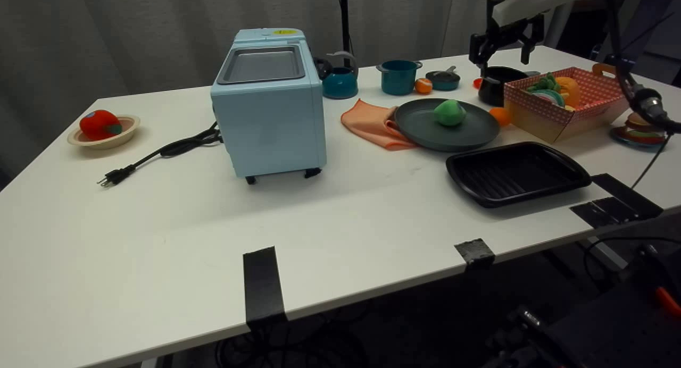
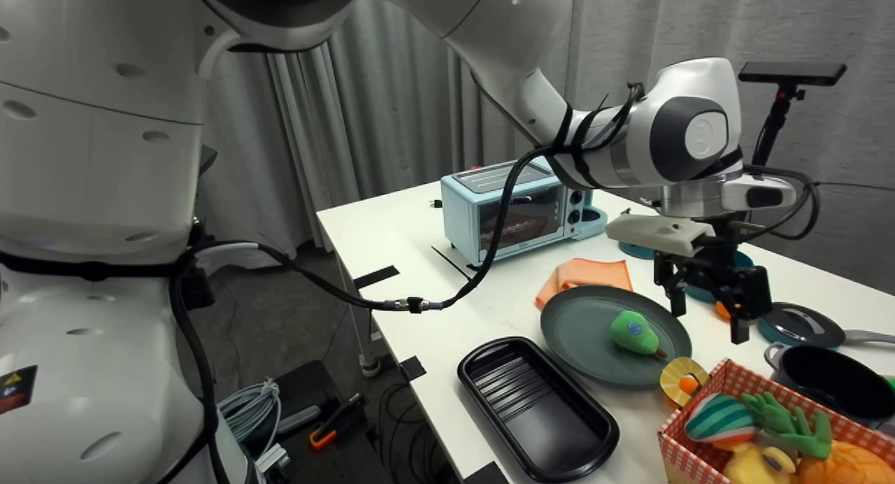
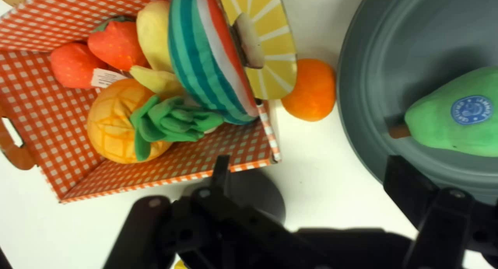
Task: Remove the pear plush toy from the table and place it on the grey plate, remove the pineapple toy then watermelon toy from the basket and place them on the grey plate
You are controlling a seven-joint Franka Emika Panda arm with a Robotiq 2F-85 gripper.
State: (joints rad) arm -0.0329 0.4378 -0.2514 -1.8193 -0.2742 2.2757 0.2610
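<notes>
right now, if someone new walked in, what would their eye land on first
Probably the light blue toaster oven, standing on the white table in both exterior views. Next might come the green pear lying on the grey plate, with the open gripper above the table. In the wrist view, the checked basket holding the pineapple and watermelon stands out.

Rounded white arm (image 2: 514,40), black straps (image 2: 94,268) and cable (image 2: 374,304), black tool (image 2: 709,317).
</notes>
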